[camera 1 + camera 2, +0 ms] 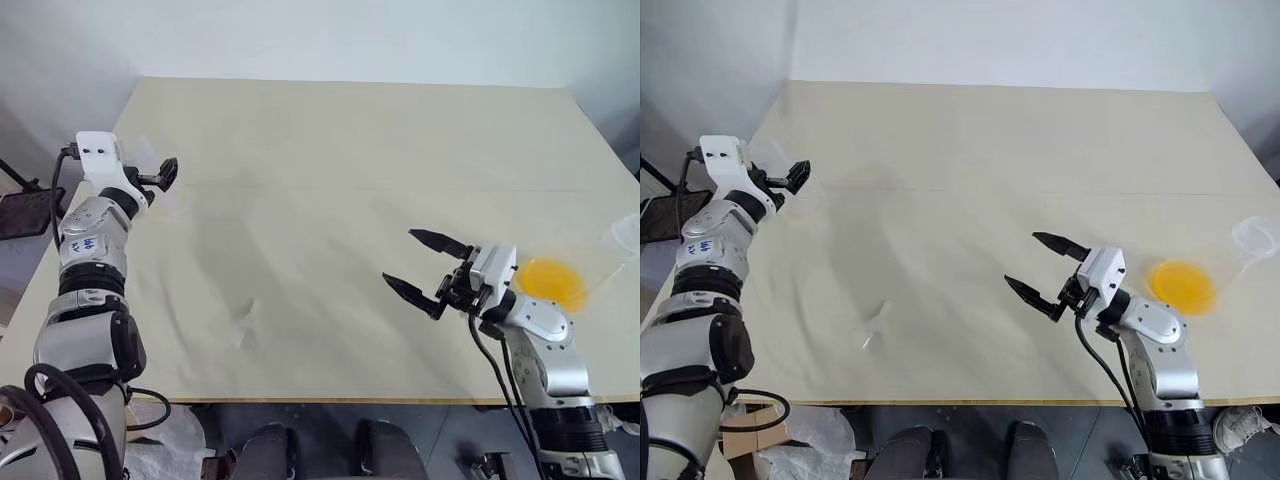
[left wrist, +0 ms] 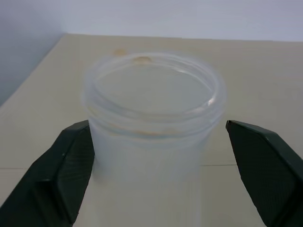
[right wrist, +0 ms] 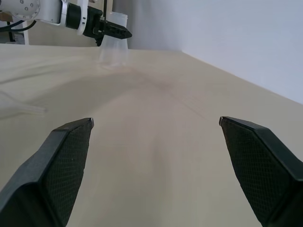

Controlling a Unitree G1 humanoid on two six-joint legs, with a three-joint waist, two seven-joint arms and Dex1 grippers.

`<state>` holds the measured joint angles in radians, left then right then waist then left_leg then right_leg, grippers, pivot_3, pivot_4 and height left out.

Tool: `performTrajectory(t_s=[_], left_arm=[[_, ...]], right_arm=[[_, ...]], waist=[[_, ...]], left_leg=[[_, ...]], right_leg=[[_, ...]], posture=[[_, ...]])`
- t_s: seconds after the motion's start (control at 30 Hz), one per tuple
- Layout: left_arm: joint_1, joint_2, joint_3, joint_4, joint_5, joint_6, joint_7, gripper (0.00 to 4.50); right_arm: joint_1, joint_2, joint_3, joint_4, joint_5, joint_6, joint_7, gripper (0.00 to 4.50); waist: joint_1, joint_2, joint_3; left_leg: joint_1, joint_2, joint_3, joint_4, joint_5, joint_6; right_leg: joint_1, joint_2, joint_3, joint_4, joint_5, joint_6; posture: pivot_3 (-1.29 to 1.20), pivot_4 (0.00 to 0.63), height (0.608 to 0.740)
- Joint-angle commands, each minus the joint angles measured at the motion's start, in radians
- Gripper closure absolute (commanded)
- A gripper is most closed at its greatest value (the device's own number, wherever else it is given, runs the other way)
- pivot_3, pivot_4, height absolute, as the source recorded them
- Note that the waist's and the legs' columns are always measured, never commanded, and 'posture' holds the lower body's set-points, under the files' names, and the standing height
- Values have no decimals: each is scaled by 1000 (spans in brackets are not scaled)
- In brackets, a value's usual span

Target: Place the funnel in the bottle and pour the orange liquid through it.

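Observation:
The clear bottle (image 2: 151,161) stands near the table's far left edge, faint in the head views (image 1: 163,198). My left gripper (image 1: 166,174) is open with one finger on each side of the bottle's neck. One finger is close against the neck and the other stands apart from it. The small clear funnel (image 1: 245,326) lies on its side near the front edge, left of centre. The orange liquid (image 1: 550,283) sits in a second clear flask (image 1: 1252,240) at the right. My right gripper (image 1: 398,256) hovers open and empty just left of that flask.
The beige table (image 1: 350,150) spreads wide between the two arms. A dark object (image 1: 20,212) sits off the table's left side. The flask with the liquid stands close to the table's right edge.

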<state>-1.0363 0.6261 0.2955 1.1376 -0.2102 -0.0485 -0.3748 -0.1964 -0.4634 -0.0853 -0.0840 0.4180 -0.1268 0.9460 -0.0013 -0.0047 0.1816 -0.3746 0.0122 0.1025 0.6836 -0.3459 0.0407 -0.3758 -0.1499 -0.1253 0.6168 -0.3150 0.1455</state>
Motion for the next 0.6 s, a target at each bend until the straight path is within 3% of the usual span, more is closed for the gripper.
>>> performTrajectory(t_s=[0.03, 0.1, 0.17, 0.3, 0.43, 0.6], left_arm=[[-27, -3, -4, -2, 17, -51, -1, 1122], [-26, -6, -1, 2, 16, -68, -4, 1764], [-25, -8, 5, 4, 14, -83, 0, 2062], [-14, -10, 11, -2, 12, -140, -23, 2063], [-11, -45, 20, -85, -55, -134, -209, 2063], [36, -129, -108, -398, -110, 26, -500, 2063]], right_arm=[[10, 5, -6, -38, 5, -26, -9, 0], [14, 6, -4, -36, 3, -31, -10, 0], [18, 8, -3, -33, 0, -37, -11, 0], [26, 12, 6, -25, -12, -49, -7, 0], [44, 1, -5, -40, -15, -50, -12, 0], [123, -52, -85, -114, 2, -29, -42, 0]], waist=[[0, 0, 0], [0, 0, 0], [0, 0, 0], [-1, 0, 0], [2, -1, 0], [14, -1, 0]], left_leg=[[0, 0, 0, 0, 0, 0], [0, 0, 0, 0, 0, 0], [0, 0, 0, 0, 0, 0], [0, 0, 0, 0, 0, 0], [0, 0, 0, 0, 0, 0], [-2, 0, -3, 1, 0, 0]], right_leg=[[0, 0, 0, 0, 0, 0], [0, 0, 0, 1, 0, 0], [0, 0, 0, 1, 0, 0], [0, 0, -1, 1, 0, 0], [0, 0, -1, 1, 0, 0], [0, -1, -1, 1, 0, 0]], posture=[[0, 150, 740], [0, 150, 740], [0, 150, 740], [0, 150, 740], [0, 150, 740], [0, 150, 740]])
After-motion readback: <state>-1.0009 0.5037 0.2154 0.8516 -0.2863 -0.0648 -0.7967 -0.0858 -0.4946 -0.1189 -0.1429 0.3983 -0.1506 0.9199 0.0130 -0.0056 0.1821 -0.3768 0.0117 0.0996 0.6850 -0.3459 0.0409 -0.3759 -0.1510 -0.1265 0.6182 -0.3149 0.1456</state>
